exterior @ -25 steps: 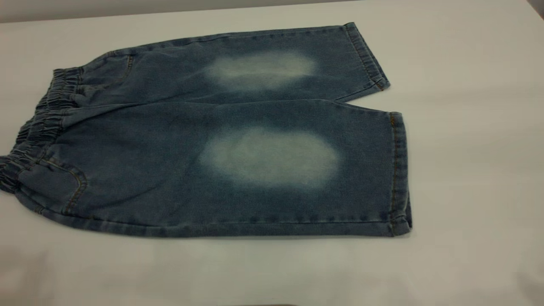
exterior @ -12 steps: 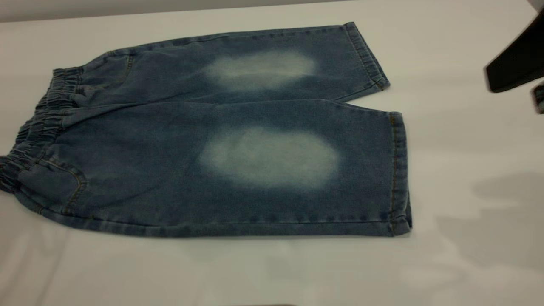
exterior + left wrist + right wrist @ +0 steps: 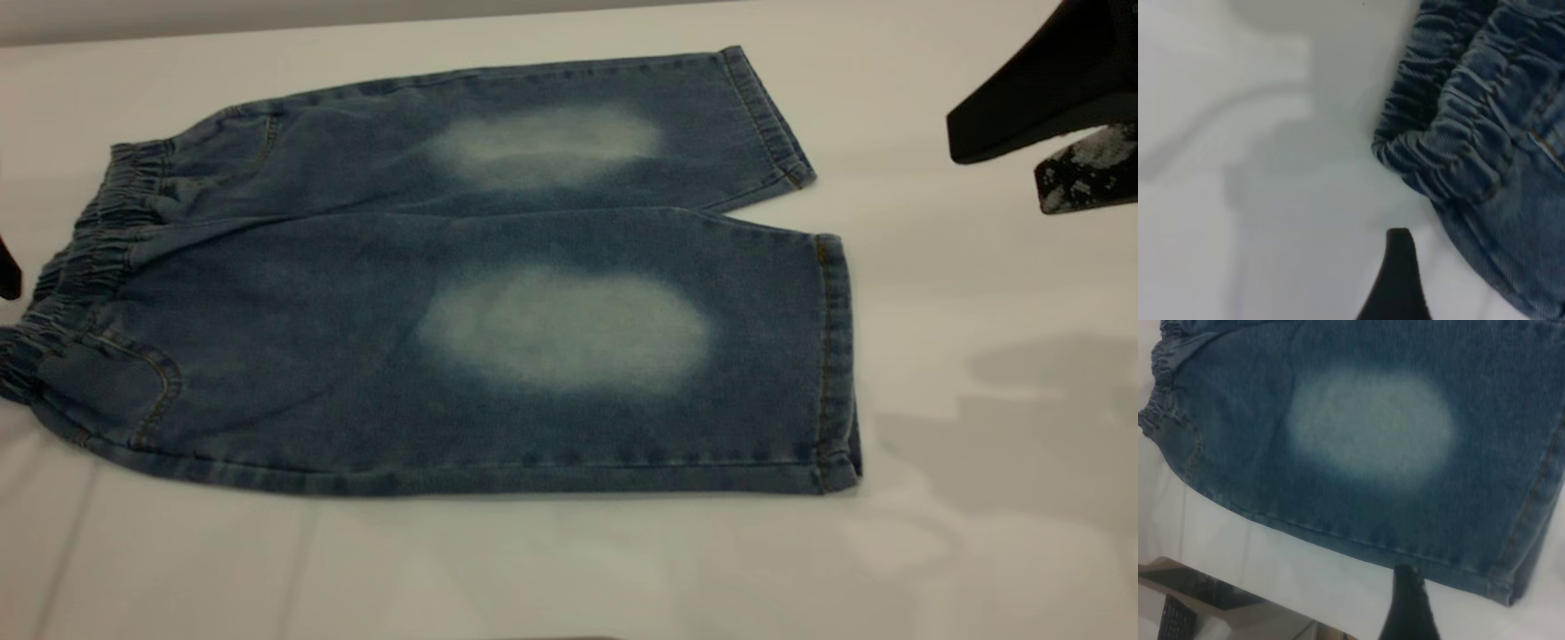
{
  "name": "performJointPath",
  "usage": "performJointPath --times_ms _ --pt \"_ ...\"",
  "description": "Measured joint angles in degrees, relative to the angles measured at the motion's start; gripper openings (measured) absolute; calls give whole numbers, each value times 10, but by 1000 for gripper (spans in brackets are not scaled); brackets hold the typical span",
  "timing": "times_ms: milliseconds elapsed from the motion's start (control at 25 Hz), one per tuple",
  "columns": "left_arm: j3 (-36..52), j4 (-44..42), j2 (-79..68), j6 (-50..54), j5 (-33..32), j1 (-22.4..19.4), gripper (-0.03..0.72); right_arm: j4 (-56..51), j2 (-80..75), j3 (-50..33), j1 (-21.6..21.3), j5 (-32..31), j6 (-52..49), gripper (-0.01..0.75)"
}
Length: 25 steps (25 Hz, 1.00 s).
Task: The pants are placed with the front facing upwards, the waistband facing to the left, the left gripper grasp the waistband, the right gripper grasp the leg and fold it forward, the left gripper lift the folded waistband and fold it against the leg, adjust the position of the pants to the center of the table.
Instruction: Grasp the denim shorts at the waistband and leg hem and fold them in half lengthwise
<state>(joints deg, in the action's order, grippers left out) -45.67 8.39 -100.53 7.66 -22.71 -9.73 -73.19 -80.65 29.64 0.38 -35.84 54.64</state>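
The pants are spread flat on the white bench, front up, with the waistband at the left. The right claw is held above the bench, right of the leg hems, gripping nothing, its jaws apart. The left claw is seen just beside the waistband; its opening cannot be told.

Pants flat on table, waistband left.
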Motion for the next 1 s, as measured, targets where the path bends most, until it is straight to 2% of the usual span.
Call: performJointPath --times_ms 320,840,920,1000 --pt "-22 5 -88 28 38 -1 550 -1 0 0 0 3 1 446" --pt "-46 10 -165 35 64 -1 545 -2 0 0 0 11 2 446" --pt "-46 10 -166 34 66 -1 512 -2 -1 0 0 11 2 446" --pt "-47 13 -166 33 68 -1 438 -2 -6 0 0 8 2 446"
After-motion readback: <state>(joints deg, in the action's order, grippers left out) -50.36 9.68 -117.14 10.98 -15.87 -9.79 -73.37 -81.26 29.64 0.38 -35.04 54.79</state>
